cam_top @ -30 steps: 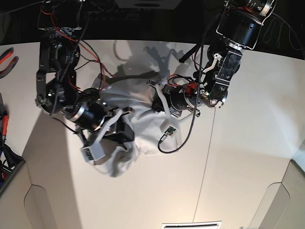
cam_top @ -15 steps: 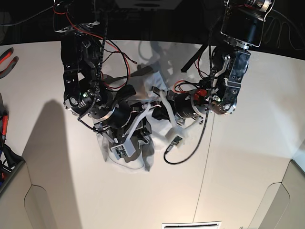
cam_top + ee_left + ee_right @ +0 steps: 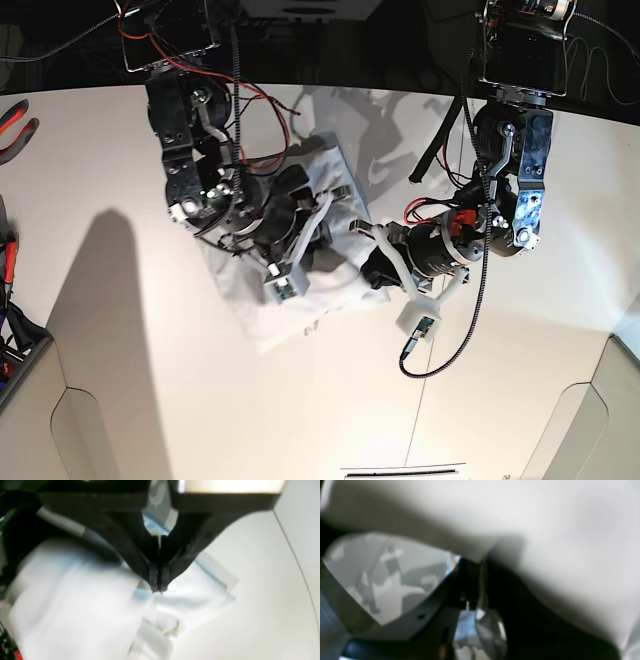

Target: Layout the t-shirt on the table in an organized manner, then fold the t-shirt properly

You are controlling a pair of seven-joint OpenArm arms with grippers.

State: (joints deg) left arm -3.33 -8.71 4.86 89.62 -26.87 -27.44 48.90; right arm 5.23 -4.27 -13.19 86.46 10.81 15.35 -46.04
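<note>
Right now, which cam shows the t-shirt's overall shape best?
Base view. It shows the whole t-shirt bunched on the table between both arms. The left wrist view gives only blurred white cloth under the shut left gripper. The right wrist view shows a blurred expanse of fabric, no outline.

T-shirt (image 3: 262, 312) respread from narrow bunched heap into wider sheet on table (image 3: 520, 380); both arms shifted rightward in base view.

Base overhead, looking down; wrist views close; t-shirt (image 3: 300, 300) shared.
</note>
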